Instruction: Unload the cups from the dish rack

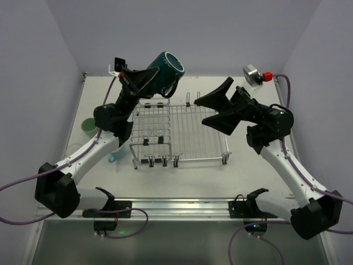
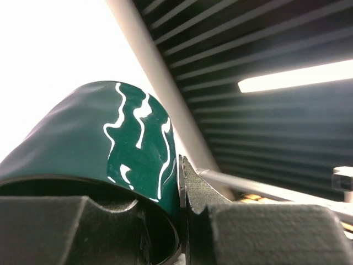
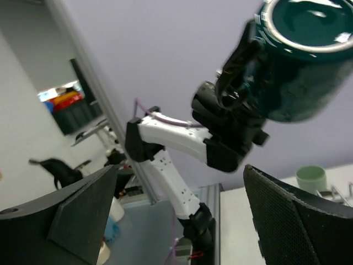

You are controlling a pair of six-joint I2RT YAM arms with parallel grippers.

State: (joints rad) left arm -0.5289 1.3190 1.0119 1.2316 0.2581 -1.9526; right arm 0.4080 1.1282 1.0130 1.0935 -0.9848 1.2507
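My left gripper is shut on the wall of the dark teal cup and holds it tilted in the air above the back left corner of the dish rack. In the left wrist view the cup has one finger inside its rim and the other outside. My right gripper hangs open and empty over the rack's right half, and its own view shows the raised teal cup. A pale green cup stands on the table left of the rack. A light-blue mug peeks out from under the left arm.
The silver wire rack sits mid-table, its raised narrow section on the left. A small camera unit with a red part is mounted on the right arm's wrist. A metal rail runs along the near edge. Walls close in the back and both sides.
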